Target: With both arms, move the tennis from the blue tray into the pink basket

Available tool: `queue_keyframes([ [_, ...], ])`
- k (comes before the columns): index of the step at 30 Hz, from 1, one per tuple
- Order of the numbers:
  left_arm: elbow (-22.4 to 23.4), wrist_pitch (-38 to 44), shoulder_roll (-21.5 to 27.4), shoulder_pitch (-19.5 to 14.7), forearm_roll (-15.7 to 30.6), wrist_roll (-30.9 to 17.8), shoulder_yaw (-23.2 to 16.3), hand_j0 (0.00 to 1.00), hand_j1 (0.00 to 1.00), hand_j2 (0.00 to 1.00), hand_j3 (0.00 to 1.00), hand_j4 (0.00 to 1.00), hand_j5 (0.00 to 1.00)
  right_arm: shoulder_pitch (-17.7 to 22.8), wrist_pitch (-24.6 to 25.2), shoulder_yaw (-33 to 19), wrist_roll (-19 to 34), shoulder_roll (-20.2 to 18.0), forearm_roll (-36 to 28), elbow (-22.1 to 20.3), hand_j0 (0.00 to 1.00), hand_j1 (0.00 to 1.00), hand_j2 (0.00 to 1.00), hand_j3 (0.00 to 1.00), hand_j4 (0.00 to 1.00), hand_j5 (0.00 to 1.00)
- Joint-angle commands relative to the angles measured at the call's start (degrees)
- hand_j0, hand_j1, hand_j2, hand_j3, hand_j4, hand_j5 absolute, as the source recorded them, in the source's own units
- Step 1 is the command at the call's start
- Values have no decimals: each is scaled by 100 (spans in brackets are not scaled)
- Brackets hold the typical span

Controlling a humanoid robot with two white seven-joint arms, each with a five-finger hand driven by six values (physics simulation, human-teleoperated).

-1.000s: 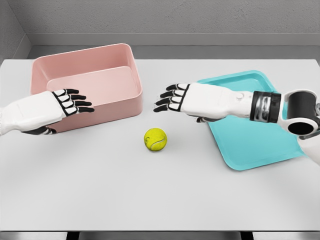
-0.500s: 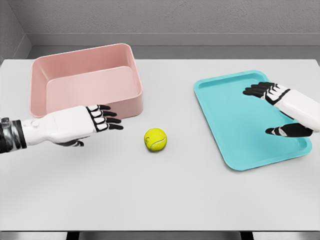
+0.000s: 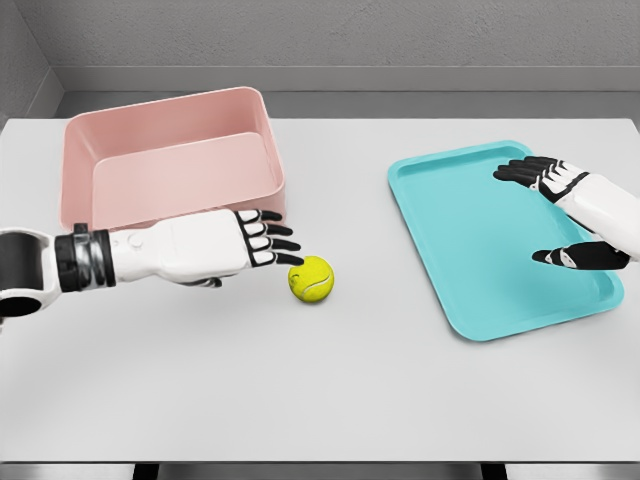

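Left hand (image 3: 215, 245) reaches flat across the desk (image 3: 320, 380), fingertips (image 3: 285, 250) just beside the ball (image 3: 311, 279). Basket (image 3: 170, 165) sits behind it. Right hand (image 3: 580, 215) hovers open over the tray (image 3: 470, 230).

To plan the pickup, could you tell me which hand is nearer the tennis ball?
Left. The left hand reaches just beside the tennis ball; the right hand hovers over the blue tray.

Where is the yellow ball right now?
In the head view the tennis ball sits on the white table, between the pink basket and blue tray, just beside the left hand's fingertips.
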Motion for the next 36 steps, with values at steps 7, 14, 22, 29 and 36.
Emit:
queue_keyframes([
  [7,226,7,-523,-290,-180,2,-567,100,100,100,100,100,100,0,17,-2,-3,-3,-42,-3,100,100,100,100,100,100],
  [14,648,7,-813,-536,-171,2,-725,100,100,100,100,100,100,0,17,-2,-3,-3,-42,-3,100,100,100,100,100,100],
  [22,973,7,-1059,-650,-171,2,-822,100,100,100,100,100,100,0,17,-2,-3,-12,-42,102,100,100,100,100,100,100],
  [29,1158,7,-1209,-729,-171,2,-945,100,100,100,100,100,100,0,17,-2,-3,-12,-42,128,100,100,100,100,100,100],
  [36,1298,7,-1218,-738,-171,2,-1050,100,100,100,100,100,100,0,17,-2,-3,-12,-42,128,100,100,100,100,100,100],
])
